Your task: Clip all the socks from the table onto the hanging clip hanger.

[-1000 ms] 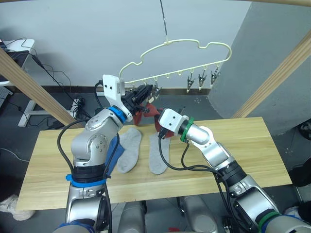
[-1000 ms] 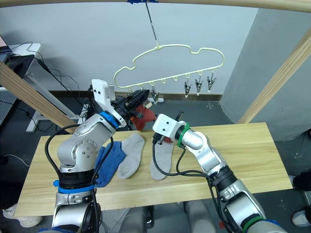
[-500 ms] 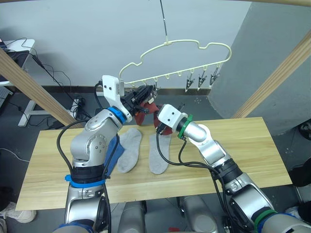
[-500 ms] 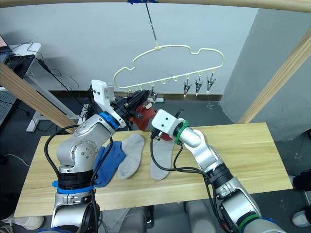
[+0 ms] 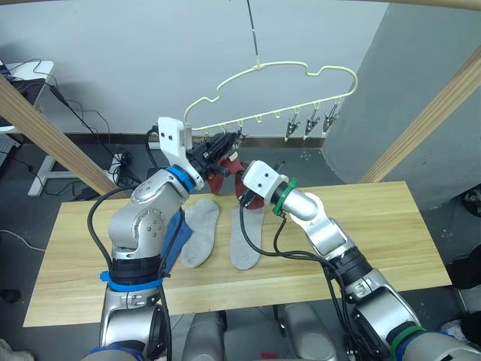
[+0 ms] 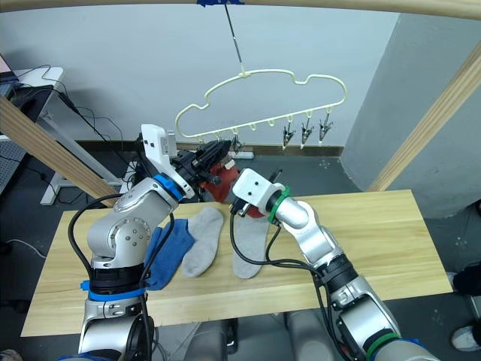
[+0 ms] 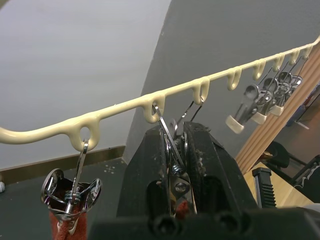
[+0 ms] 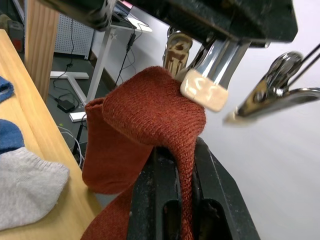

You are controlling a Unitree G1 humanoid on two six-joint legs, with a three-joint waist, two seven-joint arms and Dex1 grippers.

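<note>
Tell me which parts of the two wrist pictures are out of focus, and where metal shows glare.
Left wrist view: the left gripper is soft and dark, and the far clips are blurred. Right wrist view: the rust red sock is sharp, and the metal clip above it is blurred with bright glare.

Socks (image 5: pixel 197 232) on table (image 5: pixel 391 226), clip hanger (image 5: pixel 285 75) above.

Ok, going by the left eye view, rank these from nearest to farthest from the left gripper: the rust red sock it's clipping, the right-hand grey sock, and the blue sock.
1. Rust red sock, at the left gripper.
2. Grey sock, on the table, below-right.
3. Blue sock, lower left, partly behind the arm.
</note>
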